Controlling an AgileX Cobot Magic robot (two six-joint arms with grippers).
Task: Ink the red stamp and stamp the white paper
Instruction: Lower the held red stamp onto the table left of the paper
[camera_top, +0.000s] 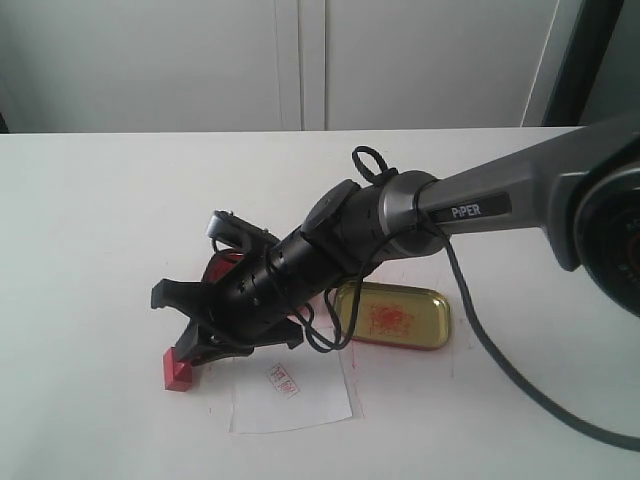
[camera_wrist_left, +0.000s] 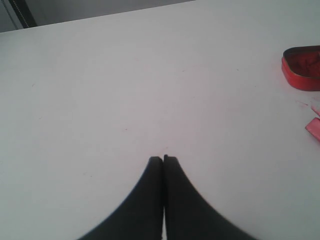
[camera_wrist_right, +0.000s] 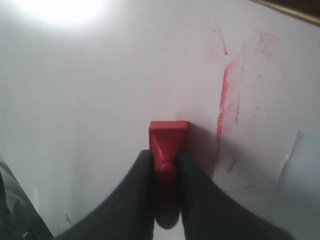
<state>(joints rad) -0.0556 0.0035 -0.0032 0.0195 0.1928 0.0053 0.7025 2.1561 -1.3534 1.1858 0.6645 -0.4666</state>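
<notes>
My right pincer (camera_wrist_right: 166, 157) pinches the red stamp (camera_wrist_right: 168, 131) by its knob, base down on the surface (camera_top: 90, 230), just beside the white paper (camera_top: 290, 398), well away from the surface's far edge. My left pincer (camera_wrist_left: 163, 160) is pressed together over bare surface.

The right arm (camera_top: 400, 215) slants in from the right edge to mid-table (camera_top: 100, 220) and bars any pass across there. Its black cable (camera_top: 480, 330) trails toward the near right corner. Crowded under and beside it are the gold tin lid (camera_top: 392, 315), the white paper (camera_top: 300, 400) by the near edge, and the red stamp (camera_top: 178, 372) pinched in the right gripper (camera_wrist_right: 165, 155). The far edge strip and left side lie open. The left gripper (camera_wrist_left: 163, 159), jaws together, faces bare surface, well apart from the red tin (camera_wrist_left: 302, 70)
</notes>
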